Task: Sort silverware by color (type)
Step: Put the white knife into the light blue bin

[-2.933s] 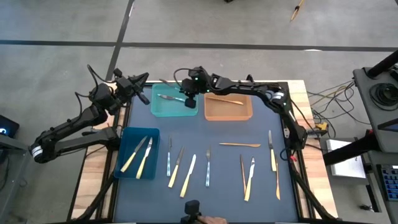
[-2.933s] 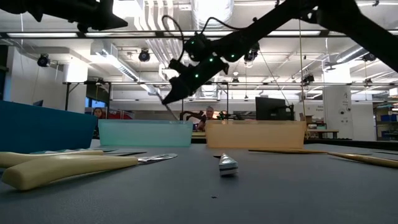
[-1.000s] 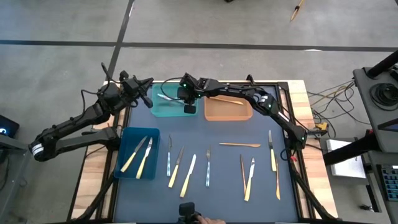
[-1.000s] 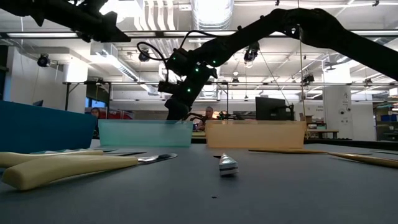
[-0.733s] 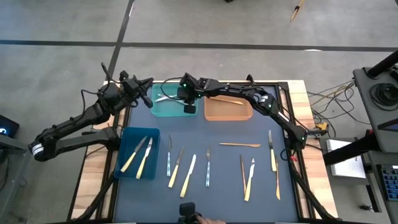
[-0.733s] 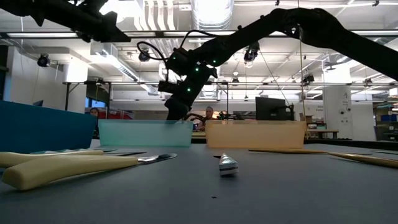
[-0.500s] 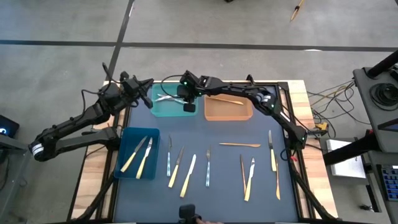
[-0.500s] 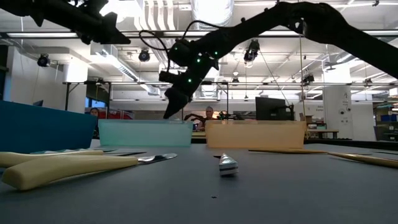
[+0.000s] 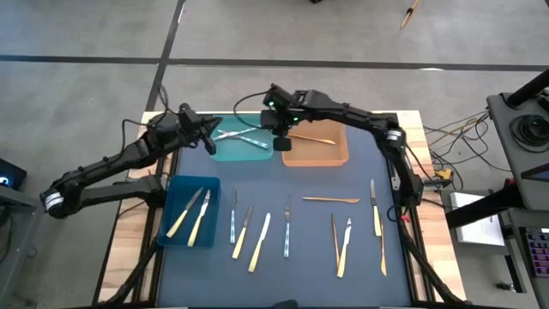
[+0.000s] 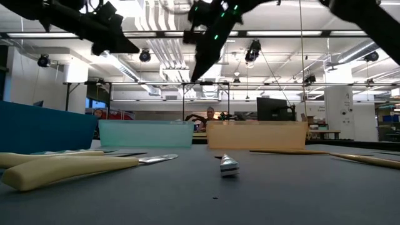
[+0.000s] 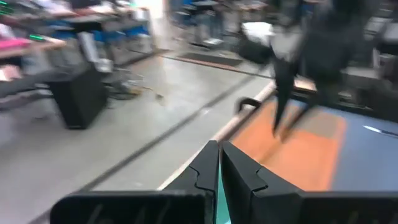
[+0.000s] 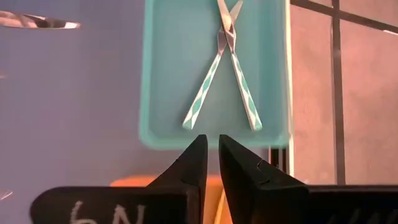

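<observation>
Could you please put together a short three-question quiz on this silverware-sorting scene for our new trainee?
1. True or false: the teal bin holds two pieces of silverware that cross each other.
2. Which bin holds a single tan utensil? A) the dark blue bin B) the orange bin C) the teal bin
3. Fill in: the right gripper hangs above the border between the teal bin and the ____ bin, carrying nothing.

Key
1. True: the right wrist view shows two teal-handled pieces crossed in an X.
2. B
3. orange
</observation>
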Robot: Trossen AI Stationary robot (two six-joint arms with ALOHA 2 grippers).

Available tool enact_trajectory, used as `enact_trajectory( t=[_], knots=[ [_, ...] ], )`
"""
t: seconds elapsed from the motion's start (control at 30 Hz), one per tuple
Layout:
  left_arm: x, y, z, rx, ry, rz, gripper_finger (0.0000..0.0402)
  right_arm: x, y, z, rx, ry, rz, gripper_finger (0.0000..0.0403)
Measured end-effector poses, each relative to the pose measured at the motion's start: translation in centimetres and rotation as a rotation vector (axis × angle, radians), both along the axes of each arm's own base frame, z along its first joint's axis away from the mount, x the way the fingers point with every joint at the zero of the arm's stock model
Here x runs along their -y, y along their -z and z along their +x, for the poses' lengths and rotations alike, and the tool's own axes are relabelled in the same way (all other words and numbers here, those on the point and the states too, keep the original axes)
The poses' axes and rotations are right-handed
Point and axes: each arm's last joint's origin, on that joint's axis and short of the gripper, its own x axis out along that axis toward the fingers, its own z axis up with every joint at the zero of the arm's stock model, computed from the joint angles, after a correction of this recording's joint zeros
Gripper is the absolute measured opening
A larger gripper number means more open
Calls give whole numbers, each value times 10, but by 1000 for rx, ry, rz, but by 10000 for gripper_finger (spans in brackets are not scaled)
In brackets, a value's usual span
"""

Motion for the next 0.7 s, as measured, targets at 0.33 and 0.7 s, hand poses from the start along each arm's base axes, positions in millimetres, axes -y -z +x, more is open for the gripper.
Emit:
enact_trajectory(
  t=[0.33,0.7],
  knots=[
    [-28,17,44,-197,69,-87,0,-35,-36,-40,135,-63,101,9],
    [-56,39,84,-602,209,-87,0,-59,-16,-73,307,-44,97,9]
  ],
)
